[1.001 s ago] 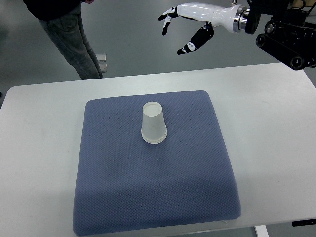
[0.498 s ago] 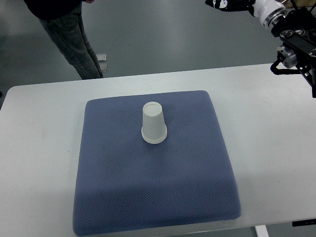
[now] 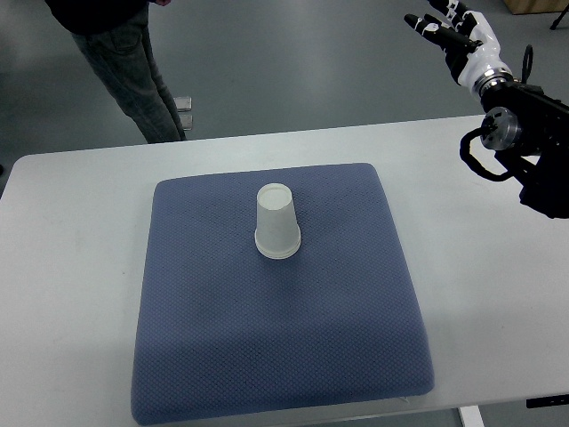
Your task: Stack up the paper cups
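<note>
Right hand (image 3: 455, 28) raised beyond table's far right corner, fingers spread, holding nothing. Paper cup (image 3: 276, 221) upside down on blue mat (image 3: 267, 356), well apart toward lower left.

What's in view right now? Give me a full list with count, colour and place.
cup: one showing, white, upside down near the middle of the pad; cannot tell if others are nested in it
pad: one, blue, centred on the table
table: one, white, fills most of the view
floor: grey, beyond the table's far edge
small object: one, pale, on the floor by the person's feet; too small to identify
person: one, legs in grey trousers, standing past the far left of the table
right hand: one, white and black, fingers spread, raised at top right, clear of the table and holding nothing
left hand: not in view
</note>
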`<action>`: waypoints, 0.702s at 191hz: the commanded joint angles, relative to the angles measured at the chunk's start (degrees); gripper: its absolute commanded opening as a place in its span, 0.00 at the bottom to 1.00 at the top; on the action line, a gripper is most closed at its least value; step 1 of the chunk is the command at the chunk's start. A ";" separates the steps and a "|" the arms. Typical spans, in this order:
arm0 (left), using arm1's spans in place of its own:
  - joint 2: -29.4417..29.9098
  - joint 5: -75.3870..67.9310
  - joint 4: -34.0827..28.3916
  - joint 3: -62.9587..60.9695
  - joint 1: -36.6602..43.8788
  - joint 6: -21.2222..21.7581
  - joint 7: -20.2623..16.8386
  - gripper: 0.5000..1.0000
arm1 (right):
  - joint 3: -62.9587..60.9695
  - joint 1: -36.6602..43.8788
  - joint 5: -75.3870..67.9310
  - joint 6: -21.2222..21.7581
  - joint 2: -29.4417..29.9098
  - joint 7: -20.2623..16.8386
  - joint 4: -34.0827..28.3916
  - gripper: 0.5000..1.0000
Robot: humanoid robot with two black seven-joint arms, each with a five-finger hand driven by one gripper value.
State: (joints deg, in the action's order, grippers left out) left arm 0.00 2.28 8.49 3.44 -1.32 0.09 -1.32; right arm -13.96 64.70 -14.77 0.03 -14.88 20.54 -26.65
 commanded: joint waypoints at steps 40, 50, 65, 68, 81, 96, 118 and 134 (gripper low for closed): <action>0.00 0.01 -0.06 -0.01 0.00 0.00 0.00 1.00 | -2.04 -2.82 -4.83 4.98 1.70 -4.36 -0.68 0.79; 0.00 0.01 0.03 0.08 0.00 0.00 0.00 1.00 | -2.48 -3.61 -4.83 6.39 2.22 -4.36 -0.86 0.81; 0.00 -0.08 0.03 -0.01 0.00 0.00 0.00 1.00 | -2.48 -4.41 -4.66 8.41 2.75 -4.01 -1.38 0.82; 0.00 0.01 -0.06 -0.01 0.00 0.00 0.00 1.00 | -2.48 -4.49 -4.66 8.59 2.84 -3.92 -1.47 0.82; 0.00 0.01 0.03 0.08 0.00 0.00 0.00 1.00 | -2.39 -5.02 -4.31 8.67 3.37 -3.75 -1.47 0.82; 0.00 0.01 0.03 -0.01 0.00 0.00 0.00 1.00 | -2.39 -5.72 -4.22 8.15 3.98 -3.57 -1.47 0.82; 0.00 0.01 0.03 -0.01 0.00 0.00 0.00 1.00 | -2.66 -6.52 -4.22 8.06 4.60 -2.17 -1.38 0.83; 0.00 0.01 0.03 -0.01 0.00 0.00 0.00 1.00 | -2.66 -6.52 -4.22 8.15 4.51 0.47 -1.38 0.82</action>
State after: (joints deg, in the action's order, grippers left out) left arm 0.00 2.28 8.49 3.44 -1.32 0.09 -1.32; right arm -16.57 58.35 -18.99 8.14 -10.42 18.46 -28.09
